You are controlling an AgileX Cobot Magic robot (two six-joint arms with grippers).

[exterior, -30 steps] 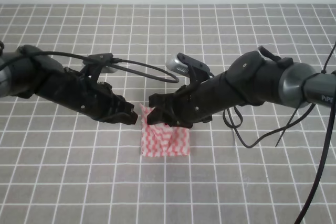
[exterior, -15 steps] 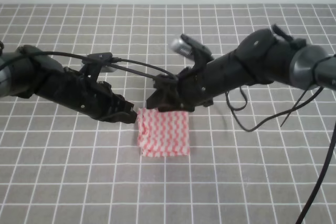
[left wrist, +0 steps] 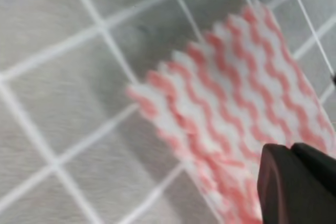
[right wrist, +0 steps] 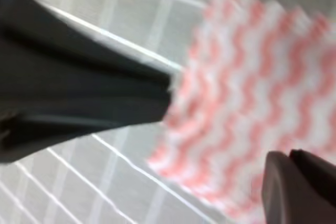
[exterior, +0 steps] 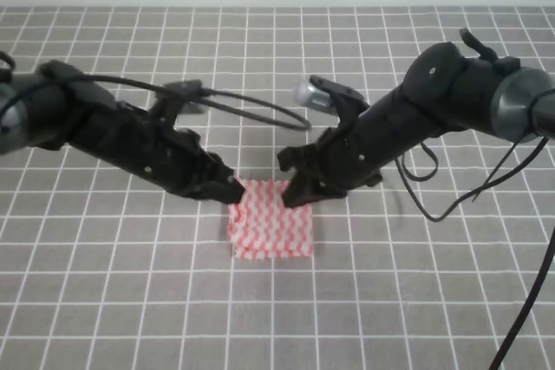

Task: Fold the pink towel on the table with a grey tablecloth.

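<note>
Two arms, one cloth, one covered table.

Item: the table with a grey tablecloth (exterior: 104,301). Grey cloth ruled in thin white lines that form small squares; it fills the exterior high view from the near edge to a pale band at the far side.

Item: the pink towel (exterior: 270,230). Pink-and-white wavy stripes, jagged edges. It lies as a small, roughly square packet on the tablecloth near the middle of the table, slightly left of centre, a few grid squares across. Its near edge lies flat; its far edge sits under the tips of both arms. The left wrist view shows a jagged corner of it (left wrist: 220,119) resting on the grid; the right wrist view shows it (right wrist: 252,93) blurred.

Item: the left gripper (exterior: 231,190). Black, reaching in from the left, its tip at the far-left corner of the towel and touching it. Jaws appear drawn together; whether cloth is pinched between them cannot be told. One dark fingertip fills the lower right corner of the left wrist view, over the towel.

Item: the right gripper (exterior: 293,190). Black, reaching in from the right, its tip at the far-right corner of the towel. Whether its jaws are parted or closed cannot be told.

Item: black cable (exterior: 251,110). It arcs above the left arm, toward the far side of the two tips.
</note>
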